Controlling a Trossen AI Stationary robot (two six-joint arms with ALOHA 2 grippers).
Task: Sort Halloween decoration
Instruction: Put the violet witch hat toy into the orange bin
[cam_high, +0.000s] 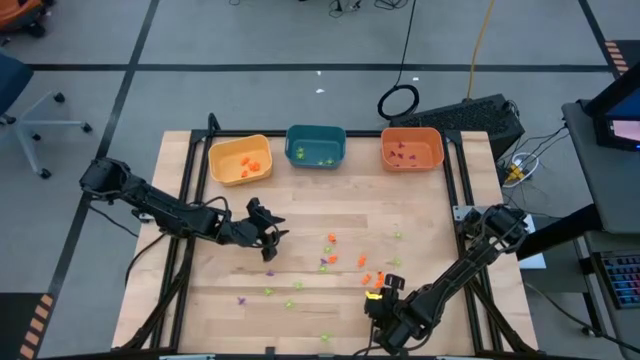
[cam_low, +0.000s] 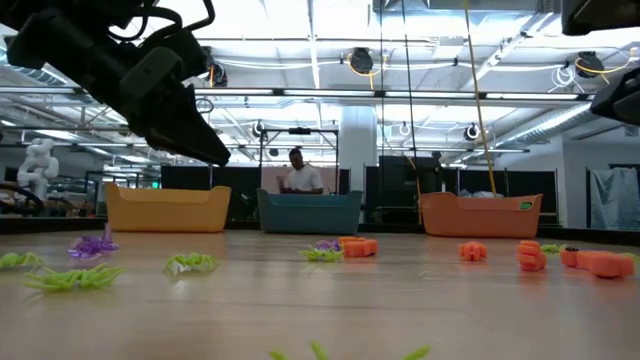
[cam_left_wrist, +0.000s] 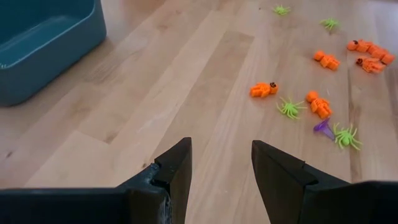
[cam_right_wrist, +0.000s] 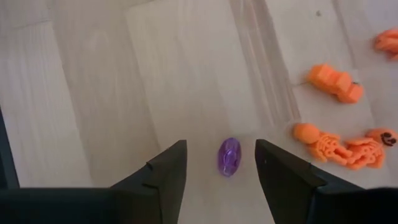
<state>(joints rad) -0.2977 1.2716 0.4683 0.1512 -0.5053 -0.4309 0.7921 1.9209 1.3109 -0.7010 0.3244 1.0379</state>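
Sorted so far: a few tiny orange, light-green and purple plastic trinkets (cam_high: 330, 262) are held in the yellow plastic bin (cam_high: 240, 159), teal plastic bin (cam_high: 316, 146) and orange plastic bin (cam_high: 411, 148) (colours seemingly matched). Most are left scattered on the pale wooden table (cam_high: 420, 225). Left gripper (cam_high: 268, 235): open, empty, mid-table. Right gripper (cam_right_wrist: 221, 163): spread around a purple bead-like trinket (cam_right_wrist: 229, 156), ungripped.

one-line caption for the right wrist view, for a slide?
Right pincer open above the wooden table, a purple trinket between its fingers, orange trinkets lying off to one side.
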